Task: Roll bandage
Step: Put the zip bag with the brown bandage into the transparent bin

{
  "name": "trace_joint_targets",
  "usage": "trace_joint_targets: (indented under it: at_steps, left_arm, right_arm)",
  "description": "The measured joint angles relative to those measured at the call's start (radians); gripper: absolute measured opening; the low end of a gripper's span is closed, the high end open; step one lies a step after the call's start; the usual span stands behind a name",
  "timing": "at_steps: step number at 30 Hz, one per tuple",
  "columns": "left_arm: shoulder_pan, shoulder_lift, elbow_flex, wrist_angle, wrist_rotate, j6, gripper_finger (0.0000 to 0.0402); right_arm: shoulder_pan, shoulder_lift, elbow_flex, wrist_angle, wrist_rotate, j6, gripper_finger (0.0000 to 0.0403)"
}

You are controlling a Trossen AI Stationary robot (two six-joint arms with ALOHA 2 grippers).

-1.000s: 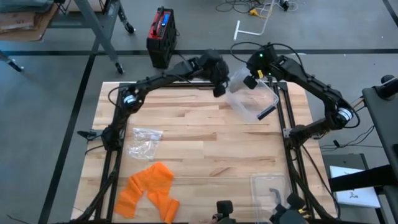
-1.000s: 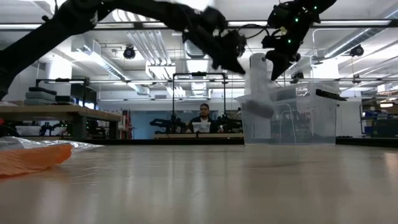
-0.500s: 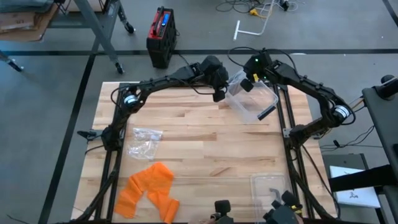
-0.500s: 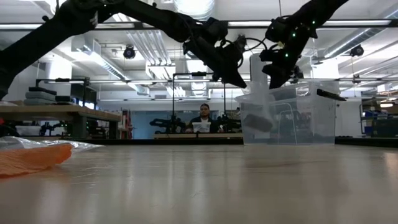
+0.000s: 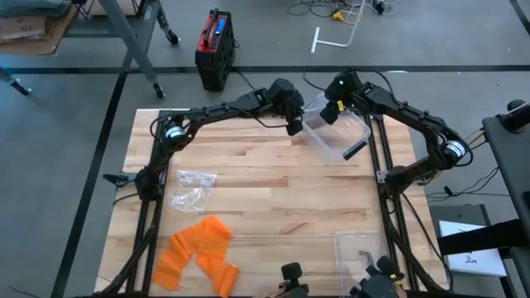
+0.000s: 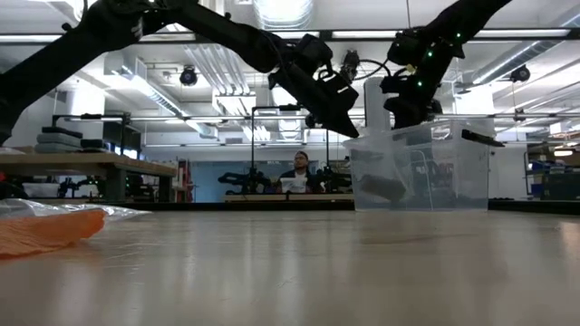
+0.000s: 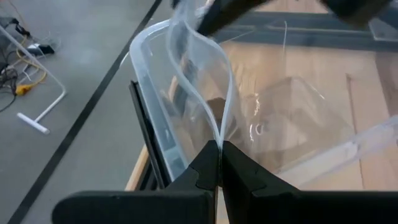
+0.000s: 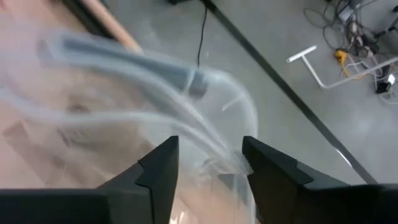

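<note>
1. Since a second ago the clear plastic bin [image 5: 338,136] has barely changed and sits at the back of the worktop [image 5: 273,199], just right of centre. My right pincer [image 5: 330,112] has parted its fingers at the bin's rim.
2. Far left, near the front edge, lies the orange bandage [image 5: 199,252], crumpled and unrolled, well apart from both arms. Just behind it lies a clear plastic bag [image 5: 192,187]; what it holds is too small to tell.
3. My left pincer [image 7: 219,163] is clamped shut on a thin clear plastic flap [image 7: 205,74] at the bin's rim.
4. My right pincer [image 8: 208,158] stands half open at the same rim, gripping nothing that I can see.
5. The bin holds a dark oblong thing [image 5: 354,149]; I cannot tell what it is. Front right, a clear lid or tray [image 5: 358,248] lies flat.
6. Risks, as I judge them:
   - If my left arm pulls away while clamped, it could drag or tip the bin.
   - My two pincers are crowded close, so they could knock together.
   - The bandage is limp and creased, so it may bunch when rolled.
</note>
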Motion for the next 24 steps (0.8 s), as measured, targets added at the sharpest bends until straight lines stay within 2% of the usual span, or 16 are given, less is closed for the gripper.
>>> trace_joint_targets:
  at_steps: [3,7,12,15,19,24]
  left_arm:
    - [0.000,0.000,-0.004,-0.004,0.000,-0.010,0.0000]
    - [0.004,0.000,-0.004,-0.001,0.000,-0.048,0.0000]
    - [0.011,0.000,-0.004,-0.003,0.000,-0.104,0.0000]
    - [0.012,0.000,-0.004,-0.001,0.000,-0.119,0.0004]
    - [0.011,0.000,-0.004,-0.007,0.002,-0.131,0.0032]
    - [0.011,-0.001,-0.004,-0.037,0.005,-0.130,0.0098]
  right_arm:
    - [0.000,-0.002,0.046,-0.006,0.000,0.017,0.0184]
    - [0.000,-0.002,0.133,-0.096,-0.009,0.047,0.0203]
    - [0.000,-0.002,0.192,-0.284,-0.131,0.171,0.0210]
    - [0.001,-0.001,0.176,-0.294,-0.168,0.216,0.0203]
    - [0.001,0.035,0.154,-0.255,-0.165,0.265,0.0185]
    - [0.000,0.113,0.149,-0.220,-0.166,0.296,0.0155]
